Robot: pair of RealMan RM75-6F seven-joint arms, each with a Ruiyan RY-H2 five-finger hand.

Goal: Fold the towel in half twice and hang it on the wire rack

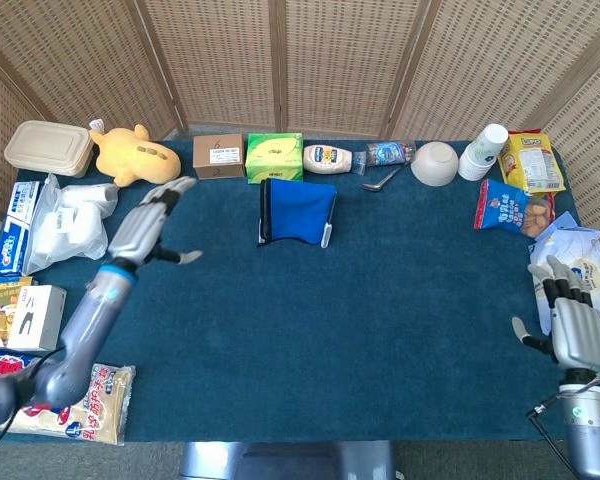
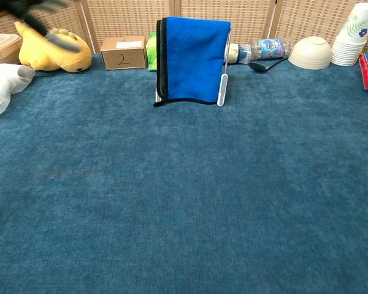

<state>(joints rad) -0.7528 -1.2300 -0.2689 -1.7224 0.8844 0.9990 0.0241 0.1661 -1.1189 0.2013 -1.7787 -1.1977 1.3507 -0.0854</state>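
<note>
Towel (image 1: 298,211) is folded and draped over the wire rack (image 1: 327,234) at the back middle of the table (image 1: 380,330); in the chest view it hangs flat, blue face forward, dark edging down its left side, white rack upright showing at its right edge. Left hand (image 1: 147,227) is out over the left part of the table, well apart from the towel, fingers spread, holding nothing; it shows only as a dark blur at the top left of the chest view. Right hand (image 1: 570,325) is at the near right edge, fingers up and apart, nothing in it. Yellow plush toy (image 1: 132,155), cardboard box (image 1: 218,155) and green box (image 1: 274,157) sit along the back behind the rack. Bowl (image 1: 435,163) and cup stack (image 1: 483,151) are back right.
</note>
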